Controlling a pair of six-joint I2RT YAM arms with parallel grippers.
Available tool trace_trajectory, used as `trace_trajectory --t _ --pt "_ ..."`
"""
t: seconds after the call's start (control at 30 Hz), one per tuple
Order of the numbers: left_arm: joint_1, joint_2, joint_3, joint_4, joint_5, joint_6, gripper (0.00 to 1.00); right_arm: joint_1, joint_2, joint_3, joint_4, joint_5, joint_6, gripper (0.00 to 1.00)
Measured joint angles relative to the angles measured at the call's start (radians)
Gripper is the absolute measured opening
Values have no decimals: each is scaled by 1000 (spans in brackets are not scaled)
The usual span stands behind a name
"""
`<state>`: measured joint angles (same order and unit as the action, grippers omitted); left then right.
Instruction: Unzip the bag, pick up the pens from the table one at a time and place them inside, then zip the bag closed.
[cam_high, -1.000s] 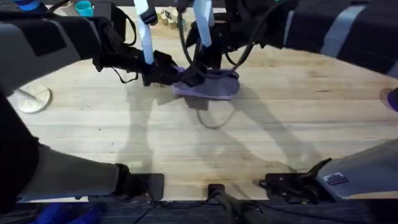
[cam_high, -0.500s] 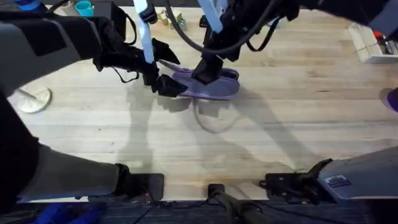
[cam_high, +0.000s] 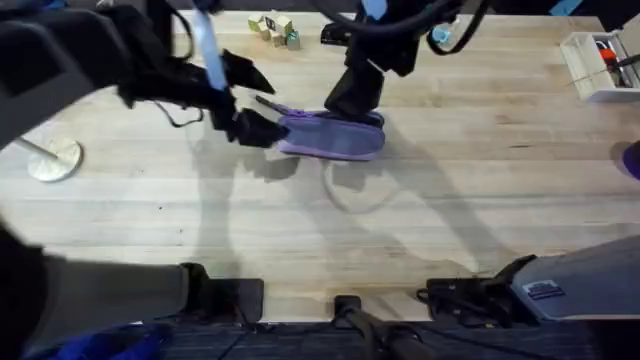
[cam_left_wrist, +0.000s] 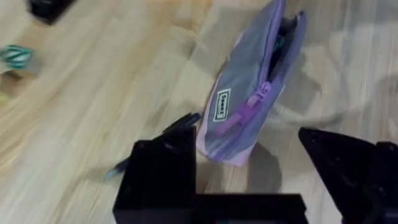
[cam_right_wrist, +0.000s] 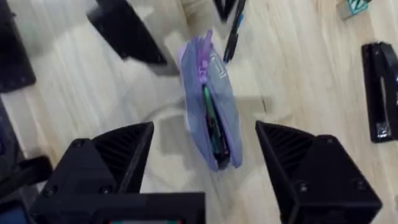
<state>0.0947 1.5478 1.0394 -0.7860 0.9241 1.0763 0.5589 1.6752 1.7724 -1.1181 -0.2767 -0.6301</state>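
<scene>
The lavender bag (cam_high: 330, 138) lies on the table (cam_high: 470, 210) at centre back. Its zipper is drawn back to the pull (cam_left_wrist: 258, 99) and the slit gapes, showing dark and green contents (cam_right_wrist: 211, 124). A thin dark pen (cam_high: 270, 103) lies on the table just beyond the bag's left end, its tip partly behind one left finger (cam_left_wrist: 163, 168) in the left wrist view. My left gripper (cam_high: 250, 100) hangs open at the bag's left end, touching nothing. My right gripper (cam_high: 356, 95) is open above the bag's far right part, the bag (cam_right_wrist: 210, 99) showing between its fingers, which hold nothing.
A black stapler (cam_high: 336, 35) and small wooden blocks (cam_high: 275, 25) sit at the back behind the bag. A white tray (cam_high: 592, 62) holding markers stands at the back right, a white disc (cam_high: 50, 160) at the left. The shadow of a cable loop (cam_high: 350, 195) falls in front of the bag.
The left gripper has let go of the bag's left end. The right gripper has risen off the bag. The bag has settled flat.
</scene>
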Motion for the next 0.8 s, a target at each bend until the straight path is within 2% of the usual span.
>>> trace_trajectory --t 0.2,0.37,0.5,0.63,0.67,0.8 --pt "104 -140 15 -95 6 0 993 -25 0 10 -50 4 -15 995" --pt "171 -226 15 -146 7 1 993 -28 0 10 -50 54 -44 995" --pt "201 -270 15 -174 7 1 993 -28 0 10 -50 78 -54 995" --pt "204 -274 16 -186 7 0 993 -28 0 10 -50 87 -58 995" --pt "204 -274 16 -187 7 0 993 -28 0 10 -50 89 -61 968" --pt "205 -274 16 -188 7 0 993 -28 0 10 -50 94 -68 374"
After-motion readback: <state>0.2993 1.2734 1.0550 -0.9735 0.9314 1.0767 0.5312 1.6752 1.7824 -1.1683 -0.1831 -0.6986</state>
